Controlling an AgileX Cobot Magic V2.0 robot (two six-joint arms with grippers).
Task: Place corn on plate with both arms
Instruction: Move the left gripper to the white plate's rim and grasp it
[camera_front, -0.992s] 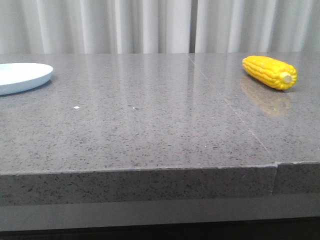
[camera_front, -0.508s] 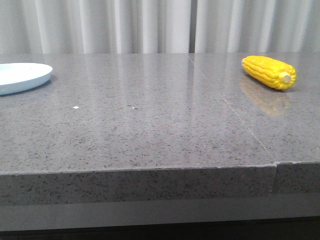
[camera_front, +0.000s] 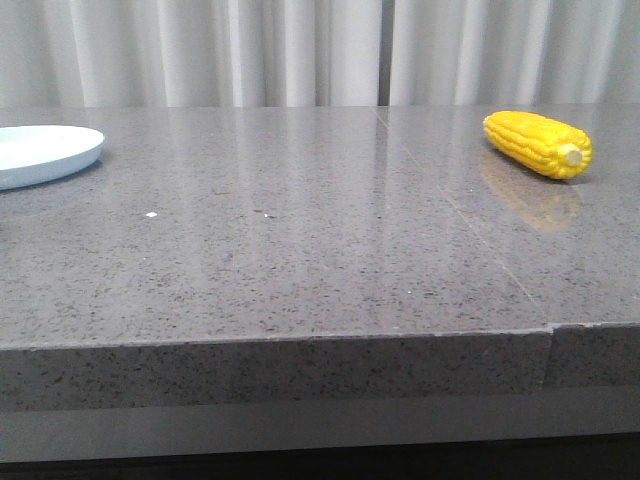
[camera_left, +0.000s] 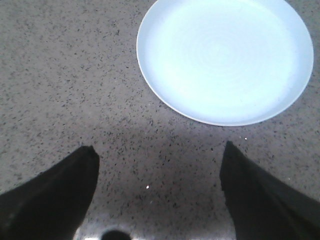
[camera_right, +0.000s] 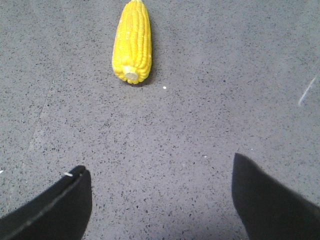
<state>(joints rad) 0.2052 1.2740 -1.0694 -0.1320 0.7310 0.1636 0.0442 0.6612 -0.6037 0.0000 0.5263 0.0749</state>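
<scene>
Meanwhile corn (camera_front: 538, 144) lies well apart from plate (camera_front: 45, 155).

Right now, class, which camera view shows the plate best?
The left wrist view: nearly the whole plate shows from above, empty. The front view catches only its edge at the table's far left; the right wrist view misses it.

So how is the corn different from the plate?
The corn is bright yellow and bumpy; the plate is pale blue-white and smooth. The corn is long and rounded; the plate is round and flat. The corn lies on the table's right, the plate on its left. Neither is being held.
</scene>
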